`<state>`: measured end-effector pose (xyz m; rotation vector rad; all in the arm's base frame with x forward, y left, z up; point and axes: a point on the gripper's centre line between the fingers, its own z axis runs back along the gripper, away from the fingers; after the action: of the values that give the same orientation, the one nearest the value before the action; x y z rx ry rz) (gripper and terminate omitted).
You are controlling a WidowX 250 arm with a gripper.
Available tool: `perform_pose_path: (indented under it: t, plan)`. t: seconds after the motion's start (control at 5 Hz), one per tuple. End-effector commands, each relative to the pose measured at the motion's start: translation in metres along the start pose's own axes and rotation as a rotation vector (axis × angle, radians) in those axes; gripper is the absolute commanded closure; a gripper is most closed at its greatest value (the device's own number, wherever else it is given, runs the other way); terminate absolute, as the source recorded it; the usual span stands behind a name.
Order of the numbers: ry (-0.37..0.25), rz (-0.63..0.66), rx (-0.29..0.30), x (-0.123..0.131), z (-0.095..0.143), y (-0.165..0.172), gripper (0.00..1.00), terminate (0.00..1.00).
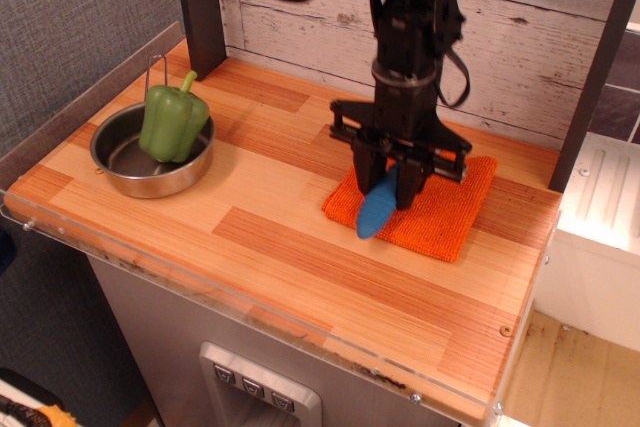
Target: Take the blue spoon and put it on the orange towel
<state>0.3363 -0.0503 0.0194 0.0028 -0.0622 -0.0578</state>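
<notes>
My black gripper (392, 190) hangs low over the orange towel (440, 209), which lies flat at the right of the wooden table. It is shut on the blue spoon (377, 209). The blue handle points down and to the front-left, its tip near the towel's front edge. The spoon's metal bowl is hidden between the fingers.
A steel bowl (120, 162) with a green bell pepper (172, 122) in it stands at the left of the table (300, 257). A dark post (200, 7) rises at the back left and another at the far right. A plank wall runs behind.
</notes>
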Motion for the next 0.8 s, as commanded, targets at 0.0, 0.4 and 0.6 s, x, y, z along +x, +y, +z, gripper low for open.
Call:
perform_pose_path:
  t: [0.0, 0.4, 0.6]
  plan:
    - [-0.029, -0.048, -0.021, 0.006, 0.011, -0.007, 0.00, 0.00]
    - [-0.143, -0.076, -0.056, 0.005, 0.078, 0.006, 0.00, 0.00]
    - [-0.147, -0.103, 0.002, -0.013, 0.110, 0.032, 0.00, 0.00]
